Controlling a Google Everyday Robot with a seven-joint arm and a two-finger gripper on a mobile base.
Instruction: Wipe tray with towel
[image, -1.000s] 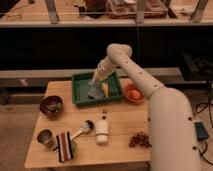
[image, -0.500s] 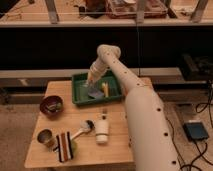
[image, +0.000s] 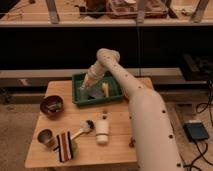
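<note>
Wiping is judged the step in hand: the robot's hand (image: 88, 91) sits low inside the large green rectangular plastic tray (image: 107, 100), toward its left half. Its fingers are drawn together and are to the left of the small pale whitish-grey cloth towel (image: 96, 92), which lies against the tray floor just beside a small yellow object (image: 105, 89). The tray stands at the rear of the light wooden tabletop (image: 110, 152), well apart from the dark red bowl (image: 51, 106) and the black, orange and white striped cloth (image: 64, 146) nearer the front. The next move calls for pressing the towel flat and sweeping it across the uncovered floor, steering round the yellow object without shoving the tray.
</note>
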